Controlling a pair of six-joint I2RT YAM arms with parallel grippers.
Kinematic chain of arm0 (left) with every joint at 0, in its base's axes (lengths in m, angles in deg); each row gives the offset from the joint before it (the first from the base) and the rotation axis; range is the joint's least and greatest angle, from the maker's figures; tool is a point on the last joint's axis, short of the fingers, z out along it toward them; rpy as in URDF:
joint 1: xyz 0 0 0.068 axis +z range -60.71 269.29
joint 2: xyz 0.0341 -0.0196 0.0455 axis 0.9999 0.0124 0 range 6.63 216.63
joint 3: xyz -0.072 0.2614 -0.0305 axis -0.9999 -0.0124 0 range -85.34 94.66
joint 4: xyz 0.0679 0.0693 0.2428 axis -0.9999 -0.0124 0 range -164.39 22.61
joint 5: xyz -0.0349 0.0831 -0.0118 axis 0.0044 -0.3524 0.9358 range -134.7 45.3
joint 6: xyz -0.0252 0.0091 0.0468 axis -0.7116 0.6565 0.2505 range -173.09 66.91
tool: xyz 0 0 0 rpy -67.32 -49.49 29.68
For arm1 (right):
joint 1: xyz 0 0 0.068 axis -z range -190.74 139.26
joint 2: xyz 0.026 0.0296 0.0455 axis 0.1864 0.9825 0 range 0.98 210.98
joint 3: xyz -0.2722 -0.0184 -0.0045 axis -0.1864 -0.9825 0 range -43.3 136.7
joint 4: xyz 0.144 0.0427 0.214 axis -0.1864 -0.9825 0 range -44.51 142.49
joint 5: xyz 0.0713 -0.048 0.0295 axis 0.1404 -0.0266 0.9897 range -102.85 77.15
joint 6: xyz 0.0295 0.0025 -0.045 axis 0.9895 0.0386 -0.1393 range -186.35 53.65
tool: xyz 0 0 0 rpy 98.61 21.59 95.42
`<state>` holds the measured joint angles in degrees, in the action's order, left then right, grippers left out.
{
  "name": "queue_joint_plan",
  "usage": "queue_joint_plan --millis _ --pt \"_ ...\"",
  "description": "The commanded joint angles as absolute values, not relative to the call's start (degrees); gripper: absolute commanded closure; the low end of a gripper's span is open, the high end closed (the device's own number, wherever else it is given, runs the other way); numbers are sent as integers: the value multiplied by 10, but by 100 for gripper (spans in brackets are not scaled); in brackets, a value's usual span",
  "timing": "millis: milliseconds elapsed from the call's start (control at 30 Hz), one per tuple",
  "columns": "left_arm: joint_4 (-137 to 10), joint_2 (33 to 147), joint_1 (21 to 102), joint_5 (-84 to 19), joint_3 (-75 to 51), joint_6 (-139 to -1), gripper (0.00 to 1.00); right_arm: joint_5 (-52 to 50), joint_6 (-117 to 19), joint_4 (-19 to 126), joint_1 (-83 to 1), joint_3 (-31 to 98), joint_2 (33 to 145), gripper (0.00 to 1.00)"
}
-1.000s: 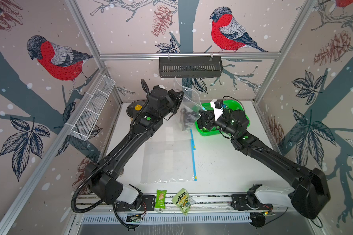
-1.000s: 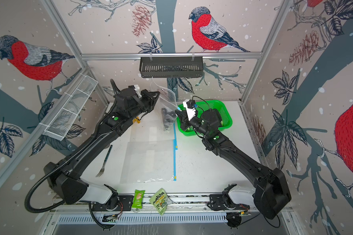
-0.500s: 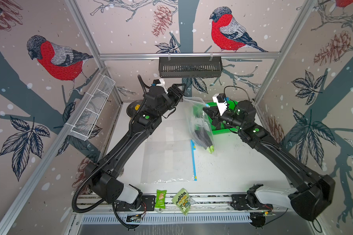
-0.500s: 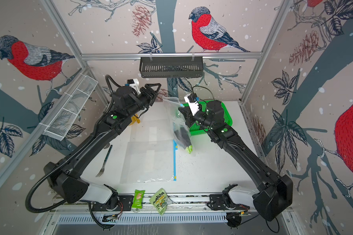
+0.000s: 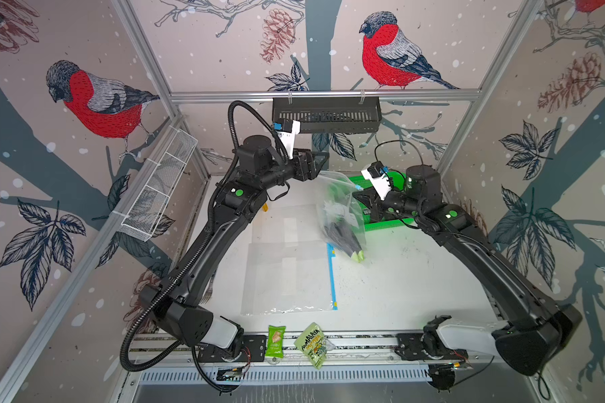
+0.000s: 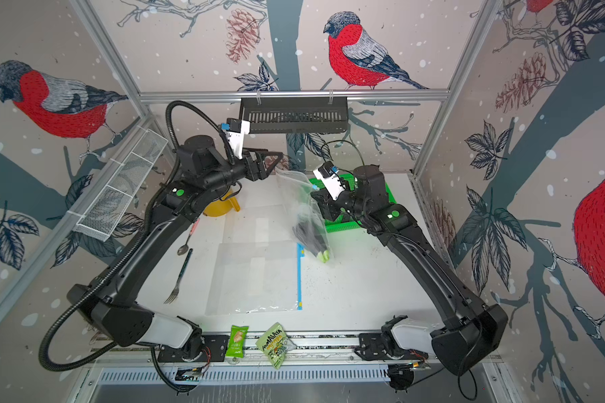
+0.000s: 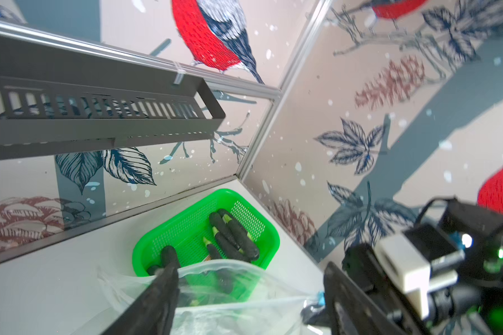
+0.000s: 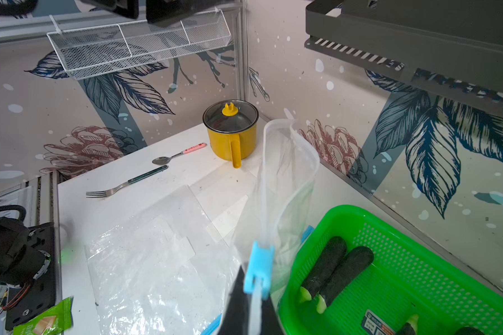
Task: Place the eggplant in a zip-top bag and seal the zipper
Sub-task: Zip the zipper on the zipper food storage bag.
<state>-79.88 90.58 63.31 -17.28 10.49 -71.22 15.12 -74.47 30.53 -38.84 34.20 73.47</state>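
A clear zip-top bag (image 5: pixel 341 213) (image 6: pixel 304 209) hangs above the table with two dark eggplants (image 5: pixel 343 237) (image 6: pixel 310 239) low inside it, green stem ends down. My right gripper (image 5: pixel 358 199) (image 8: pixel 256 290) is shut on the bag's zipper edge just behind the blue slider (image 8: pixel 259 266). The bag's mouth (image 8: pixel 291 145) gapes open. My left gripper (image 5: pixel 320 162) (image 7: pixel 246 266) stands open, high at the bag's far top corner. The bag's rim (image 7: pixel 215 265) runs below its spread fingers, and I cannot tell whether they touch it.
A green basket (image 5: pixel 388 226) (image 7: pixel 145 246) at the back right holds several more eggplants (image 7: pixel 233 232). Spare bags (image 5: pixel 287 272) lie flat mid-table. A yellow pot (image 6: pixel 219 206), spoon (image 6: pixel 186 244) and fork (image 6: pixel 179 279) sit on the left. Snack packets (image 5: pixel 276 340) lie at the front. A black shelf (image 5: pixel 325 111) hangs at the back.
My left gripper let go of the bag, opened and rose toward the back. My right gripper moved right with the bag, which swung down and now hangs from it alone.
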Motion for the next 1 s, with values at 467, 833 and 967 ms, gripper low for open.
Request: queue_joint_plan --millis 467,833,967 --pt "-1007 953 612 60 195 -346 24 224 -791 222 -426 395 725 97" --pt "-1052 959 594 54 206 -304 26 230 -798 223 -448 409 747 97" --pt "-1071 966 584 55 214 -291 27 229 -798 227 -450 409 749 97"
